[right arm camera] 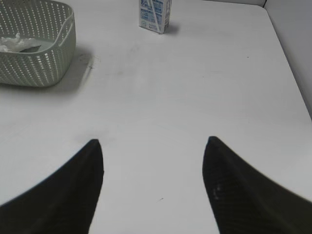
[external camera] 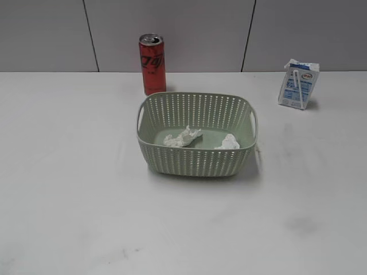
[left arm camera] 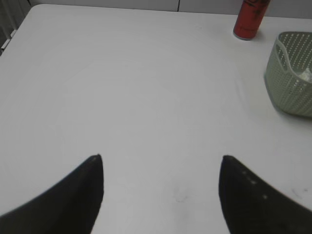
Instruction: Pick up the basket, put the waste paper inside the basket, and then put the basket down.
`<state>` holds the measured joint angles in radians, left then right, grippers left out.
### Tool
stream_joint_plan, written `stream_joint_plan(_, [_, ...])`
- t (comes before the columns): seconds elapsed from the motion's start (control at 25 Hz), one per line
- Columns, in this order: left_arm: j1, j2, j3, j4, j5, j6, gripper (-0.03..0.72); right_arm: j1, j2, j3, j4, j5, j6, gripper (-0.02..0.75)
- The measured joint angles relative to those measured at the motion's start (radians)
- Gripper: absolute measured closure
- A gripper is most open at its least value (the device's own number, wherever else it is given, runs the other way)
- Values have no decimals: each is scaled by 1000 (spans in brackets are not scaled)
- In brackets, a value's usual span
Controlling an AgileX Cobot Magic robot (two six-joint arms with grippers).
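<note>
The pale sage-green basket (external camera: 198, 160) stands on the white table in the middle of the exterior view. Two crumpled white waste paper wads lie inside it, one at the left (external camera: 182, 137) and one at the right (external camera: 229, 142). The basket also shows at the right edge of the left wrist view (left arm camera: 287, 87) and at the top left of the right wrist view (right arm camera: 39, 68), with paper (right arm camera: 17, 44) inside. My left gripper (left arm camera: 161, 158) is open and empty over bare table, left of the basket. My right gripper (right arm camera: 153, 141) is open and empty, right of the basket. Neither gripper shows in the exterior view.
A red drink can (external camera: 152, 56) stands behind the basket; it also shows in the left wrist view (left arm camera: 249, 18). A white-and-blue drink carton (external camera: 298, 85) stands at the back right, and shows in the right wrist view (right arm camera: 155, 14). The table's right edge (right arm camera: 292, 73) is close.
</note>
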<state>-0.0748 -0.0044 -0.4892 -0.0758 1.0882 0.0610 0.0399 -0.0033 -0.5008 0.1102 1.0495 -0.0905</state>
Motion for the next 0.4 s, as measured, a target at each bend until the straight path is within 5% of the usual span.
stream_joint_plan(0.4, [0,0,0,0,0,0,127,0,0,0,0,0,0,251])
